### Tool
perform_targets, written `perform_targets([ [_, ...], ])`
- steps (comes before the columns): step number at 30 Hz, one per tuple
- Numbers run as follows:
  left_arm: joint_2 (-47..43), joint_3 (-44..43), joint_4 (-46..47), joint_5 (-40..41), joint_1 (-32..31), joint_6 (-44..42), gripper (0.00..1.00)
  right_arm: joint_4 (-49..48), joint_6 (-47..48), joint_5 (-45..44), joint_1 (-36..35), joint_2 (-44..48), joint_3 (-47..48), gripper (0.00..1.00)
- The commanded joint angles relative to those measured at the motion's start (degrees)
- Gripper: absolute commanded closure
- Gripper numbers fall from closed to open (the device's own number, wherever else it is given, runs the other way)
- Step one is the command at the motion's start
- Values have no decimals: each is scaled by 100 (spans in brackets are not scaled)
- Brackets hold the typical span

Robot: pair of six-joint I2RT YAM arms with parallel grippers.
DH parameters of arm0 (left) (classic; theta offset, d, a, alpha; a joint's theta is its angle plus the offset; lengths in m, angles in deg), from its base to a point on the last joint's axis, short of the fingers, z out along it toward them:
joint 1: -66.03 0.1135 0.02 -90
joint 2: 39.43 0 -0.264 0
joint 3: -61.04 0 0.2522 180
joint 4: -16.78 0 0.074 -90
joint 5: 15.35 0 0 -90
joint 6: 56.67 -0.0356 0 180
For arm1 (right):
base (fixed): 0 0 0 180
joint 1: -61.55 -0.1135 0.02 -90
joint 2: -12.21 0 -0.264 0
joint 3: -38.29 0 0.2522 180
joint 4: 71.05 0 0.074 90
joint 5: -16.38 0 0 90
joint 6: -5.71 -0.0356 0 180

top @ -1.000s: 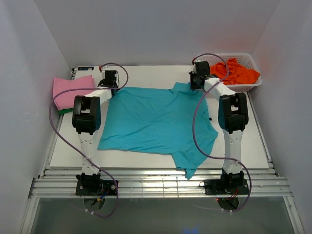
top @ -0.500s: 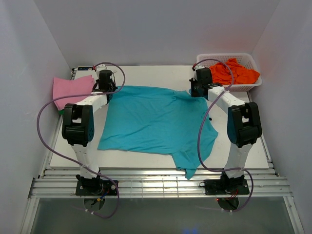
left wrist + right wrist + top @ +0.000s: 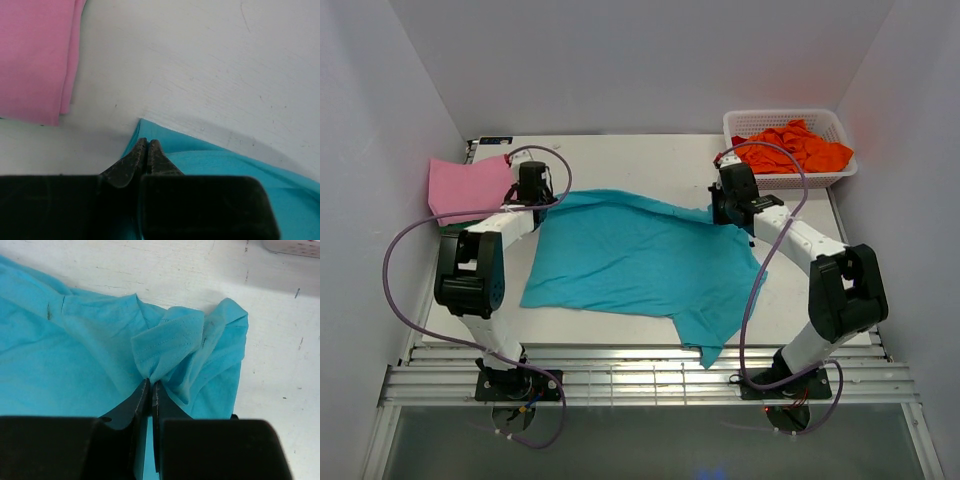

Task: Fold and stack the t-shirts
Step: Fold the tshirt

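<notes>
1. Fingers: the left fingers (image 3: 131, 164) are pressed together on the far left corner of the teal shirt (image 3: 630, 260). The right fingers (image 3: 136, 405) pinch a bunched fold at its far right edge.
2. Shirt lies spread across the middle of the desk (image 3: 620, 155).
3. Step, likely: the first fold. The next move calls for opening both grippers to let go of the shirt.

We see our left gripper (image 3: 148, 146) pinched tight on the teal shirt (image 3: 225, 170) at its corner; the pink shirt (image 3: 35, 55) lies apart, far left on the table (image 3: 200, 65).
</notes>
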Motion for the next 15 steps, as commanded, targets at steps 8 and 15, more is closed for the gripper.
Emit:
perform_targets([
  [8, -797, 472, -145, 387, -31, 201, 100, 105, -275, -543, -98, 802, -733, 92],
  [15, -989, 621, -453, 387, -22, 253, 100, 280, -433, -604, -125, 978, -988, 92],
])
